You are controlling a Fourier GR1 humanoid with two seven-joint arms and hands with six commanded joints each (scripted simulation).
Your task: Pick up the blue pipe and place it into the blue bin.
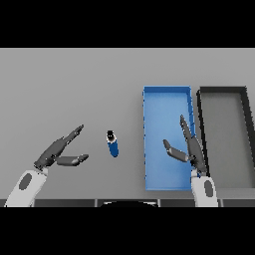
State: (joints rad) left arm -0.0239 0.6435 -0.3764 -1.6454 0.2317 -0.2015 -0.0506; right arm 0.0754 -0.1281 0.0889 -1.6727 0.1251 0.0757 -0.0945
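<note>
1. The left hand (56, 153) hovers over the grey table (69, 89), fingers straight and spread from the thumb, holding nothing.
2. The blue pipe (113, 144) lies on the table just to the right of that hand's thumb tip, apart from it, its dark open end pointing away from the robot.
3. The right hand (191, 148) hangs over the blue bin (165, 94), fingers extended, thumb splayed toward the pipe, empty.
4. The pipe sits between both hands, left of the bin.
5. A black bin (222, 90) stands just right of the right hand.
</note>
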